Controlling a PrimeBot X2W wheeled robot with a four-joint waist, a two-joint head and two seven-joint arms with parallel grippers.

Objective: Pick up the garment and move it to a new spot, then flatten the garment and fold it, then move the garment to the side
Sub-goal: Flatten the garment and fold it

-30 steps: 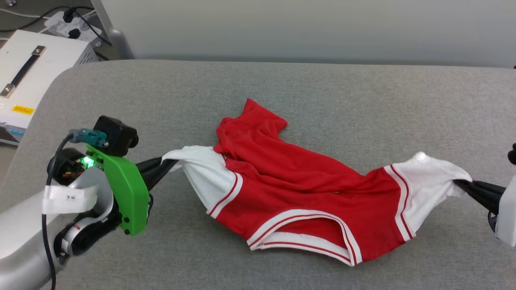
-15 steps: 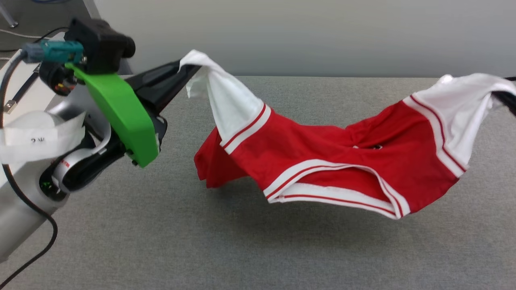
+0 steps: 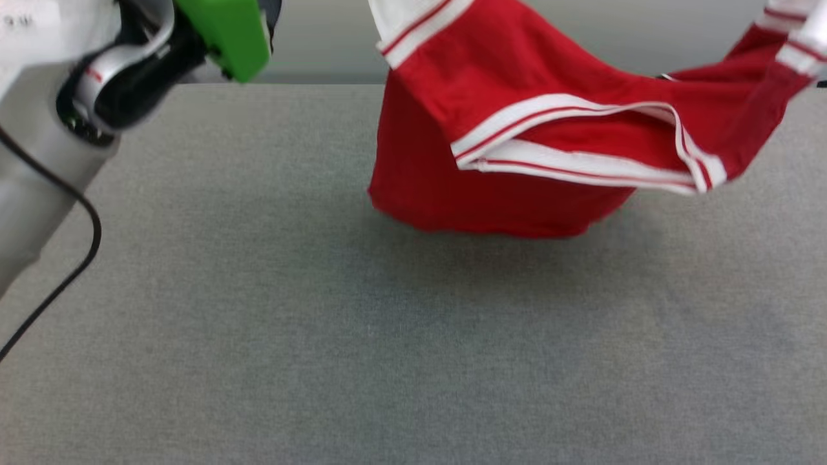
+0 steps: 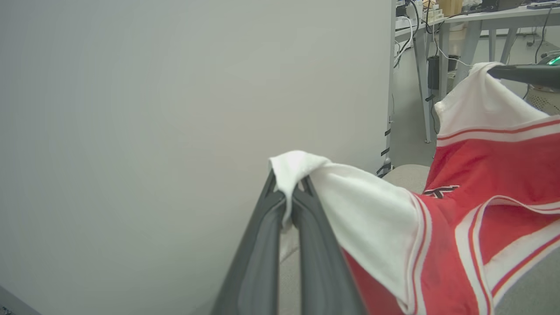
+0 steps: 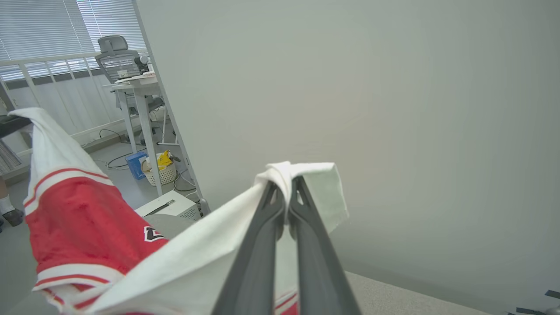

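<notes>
The garment (image 3: 517,135), a red T-shirt with white sleeves and striped trim, hangs stretched in the air between my two grippers. Its collar (image 3: 581,161) sags open toward me. The lowest red fold (image 3: 491,216) hangs close to the grey table (image 3: 323,336); whether they touch is unclear. In the left wrist view my left gripper (image 4: 288,194) is shut on one white sleeve (image 4: 363,218). The right gripper (image 5: 286,186) is shut on the other white sleeve (image 5: 205,258). A scrap of white lettering (image 4: 439,191) shows on the chest.
A pale partition wall (image 3: 581,39) runs behind the table's far edge. My left forearm with its green mount (image 3: 226,32) and a black cable (image 3: 71,265) is at the upper left. Beyond the partition are a desk (image 5: 135,87), a white box (image 5: 168,208), a basket (image 5: 159,173) and a person's foot (image 5: 11,215).
Both grippers have risen, lifting the garment off the table where it lay crumpled a second ago. It now hangs spread between them. The head camera has shifted too.
</notes>
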